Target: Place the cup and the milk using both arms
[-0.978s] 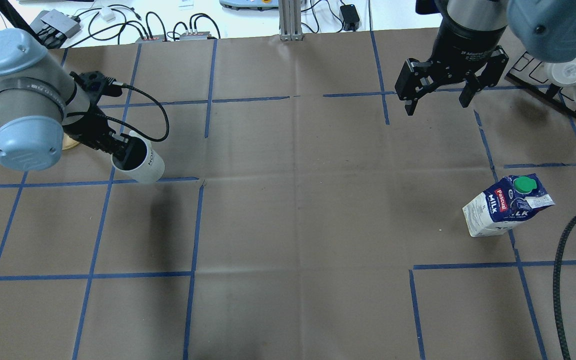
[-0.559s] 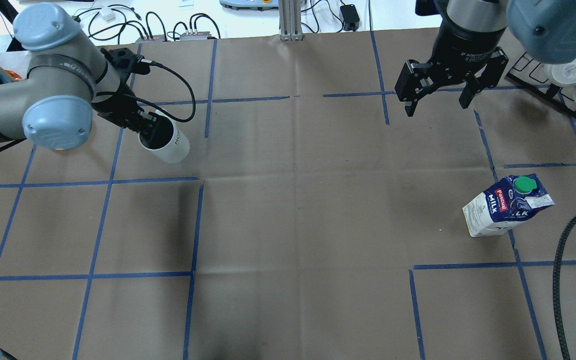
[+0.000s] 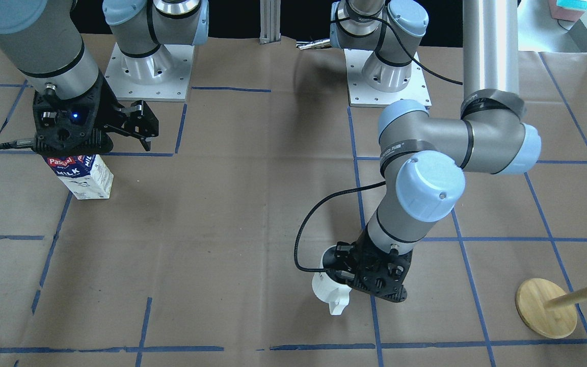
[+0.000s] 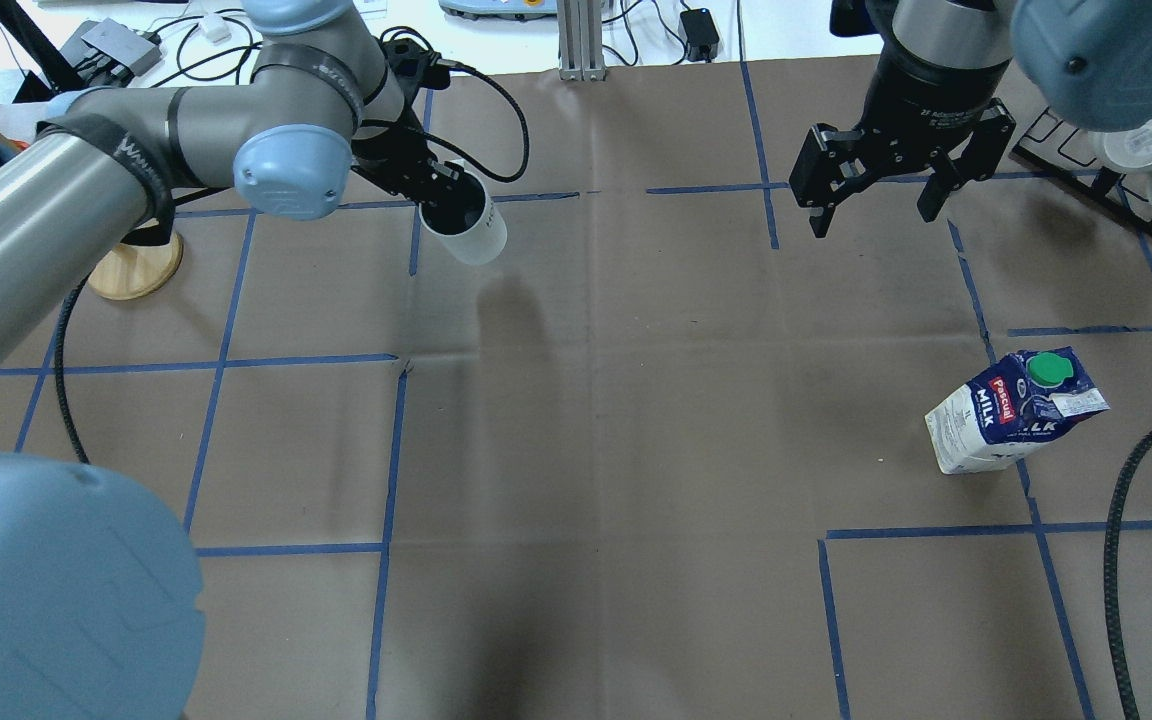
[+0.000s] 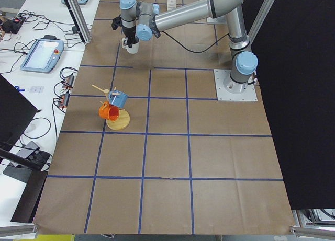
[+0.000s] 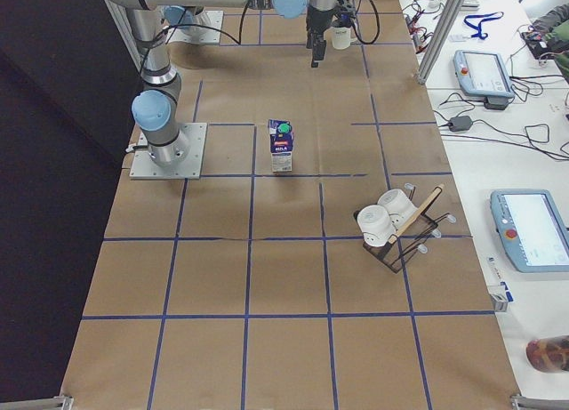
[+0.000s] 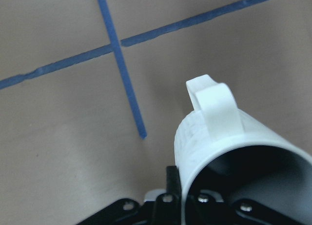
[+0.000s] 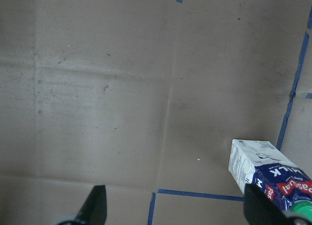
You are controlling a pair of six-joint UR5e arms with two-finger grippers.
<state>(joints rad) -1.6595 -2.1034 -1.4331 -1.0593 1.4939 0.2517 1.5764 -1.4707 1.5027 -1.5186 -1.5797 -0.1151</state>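
Observation:
The white cup [image 4: 471, 232] hangs tilted in my left gripper [image 4: 446, 195], which is shut on its rim, above the far middle-left of the table. The cup also shows in the front view [image 3: 328, 291] and in the left wrist view [image 7: 229, 147], handle pointing away from the wrist. The milk [image 4: 1011, 410] stands upright on the right side, green cap on top; it also shows in the front view [image 3: 83, 177] and the right wrist view [image 8: 268, 173]. My right gripper [image 4: 874, 212] is open and empty, hovering beyond the carton and apart from it.
A wooden mug tree [image 4: 136, 270] with blue and orange mugs stands at the far left. A black rack with white cups [image 4: 1141, 150] stands at the far right. A black cable [image 4: 1126, 520] runs along the right edge. Blue tape lines grid the brown paper.
My left arm has carried the cup from the left side to the right and farther from the robot. The right gripper and the milk have not moved.

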